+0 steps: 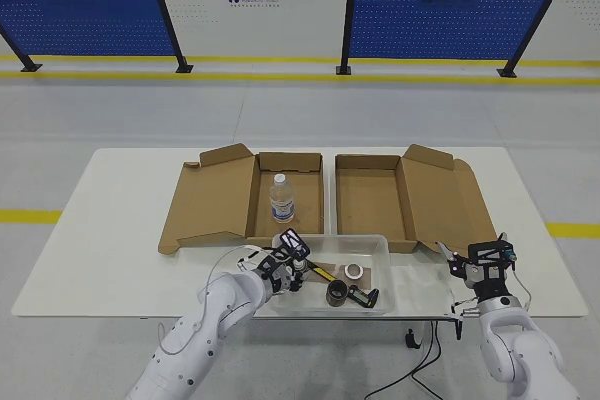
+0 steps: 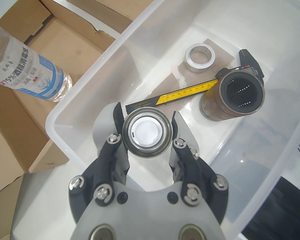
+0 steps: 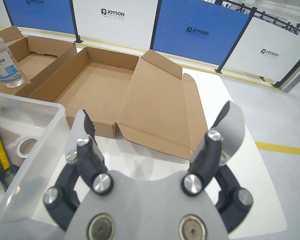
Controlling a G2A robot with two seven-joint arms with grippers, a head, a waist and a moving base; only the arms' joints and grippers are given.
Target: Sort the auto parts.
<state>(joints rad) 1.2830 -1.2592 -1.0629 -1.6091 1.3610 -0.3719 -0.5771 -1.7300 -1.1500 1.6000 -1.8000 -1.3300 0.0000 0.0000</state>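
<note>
Bearing (image 2: 147, 132) is pinched in the left pincer (image 2: 147, 119), bore facing the wrist, over the bin (image 2: 85, 78); cardboard box (image 2: 65, 43) lies just beyond it; right pincer (image 3: 156, 113) spread, farther off.

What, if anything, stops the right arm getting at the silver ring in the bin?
Probably nothing, so likely yes: the right end effector is open, empty, beside the bin; the ring lies uncovered.

— What surrounds the tabletop (image 1: 120, 230)?
— Blue partition panels (image 1: 90, 25) on black feet stand behind it, with white panels (image 3: 97, 6) between them. Yellow floor lines (image 1: 280, 74) run along their base.
— And nearer?
— Black cables (image 1: 412, 340) hang below the tabletop's near edge.
</note>
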